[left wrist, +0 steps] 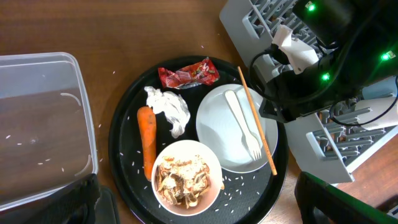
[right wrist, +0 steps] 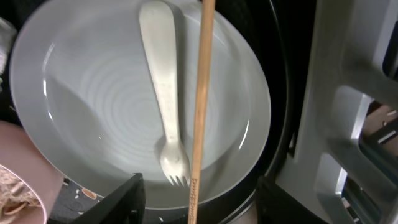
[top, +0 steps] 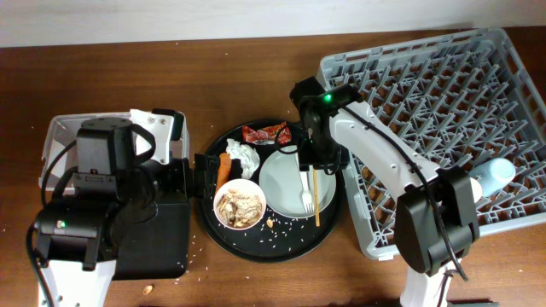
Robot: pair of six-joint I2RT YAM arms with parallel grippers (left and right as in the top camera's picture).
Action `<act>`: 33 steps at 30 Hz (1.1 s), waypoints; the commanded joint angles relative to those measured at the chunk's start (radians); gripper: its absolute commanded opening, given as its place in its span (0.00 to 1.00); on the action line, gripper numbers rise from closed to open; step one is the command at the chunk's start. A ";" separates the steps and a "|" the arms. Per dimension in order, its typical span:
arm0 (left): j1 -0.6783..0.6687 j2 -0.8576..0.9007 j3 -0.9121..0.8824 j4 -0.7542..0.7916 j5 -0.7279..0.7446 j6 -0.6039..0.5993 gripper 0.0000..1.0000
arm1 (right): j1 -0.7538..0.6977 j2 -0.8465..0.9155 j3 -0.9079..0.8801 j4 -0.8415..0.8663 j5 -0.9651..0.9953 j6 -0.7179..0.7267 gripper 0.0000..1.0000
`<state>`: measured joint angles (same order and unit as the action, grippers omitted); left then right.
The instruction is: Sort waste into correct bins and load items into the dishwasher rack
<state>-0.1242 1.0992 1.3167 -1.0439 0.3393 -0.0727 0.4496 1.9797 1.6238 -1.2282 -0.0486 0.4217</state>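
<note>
On the big round black tray lie the red wrapper, white tissue, carrot stub, and a white bowl of brown food scraps. The pale plate carries the white fork and the chopstick. My right gripper is open above the plate; in the right wrist view the chopstick and fork lie between its fingers. My left gripper is open and empty at the tray's left rim. The grey rack stands on the right.
The clear tub sits at the left, mostly under my left arm in the overhead view. The shallow black tray lies beside it. A pale blue cup lies in the rack. Rice grains are scattered on the round tray.
</note>
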 commanded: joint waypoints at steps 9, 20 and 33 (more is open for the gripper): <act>0.000 -0.005 0.003 0.002 0.000 -0.009 0.99 | -0.004 -0.009 -0.251 0.216 0.004 -0.002 0.39; 0.000 -0.005 0.003 0.002 0.000 -0.009 0.99 | -0.005 -0.211 -0.217 0.222 -0.037 -0.043 0.04; 0.000 -0.005 0.003 0.002 0.000 -0.009 0.99 | -0.214 -0.318 -0.138 0.241 0.084 -0.423 0.49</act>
<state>-0.1242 1.0996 1.3167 -1.0439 0.3397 -0.0727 0.2390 1.7092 1.4342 -0.9363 0.1009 -0.0494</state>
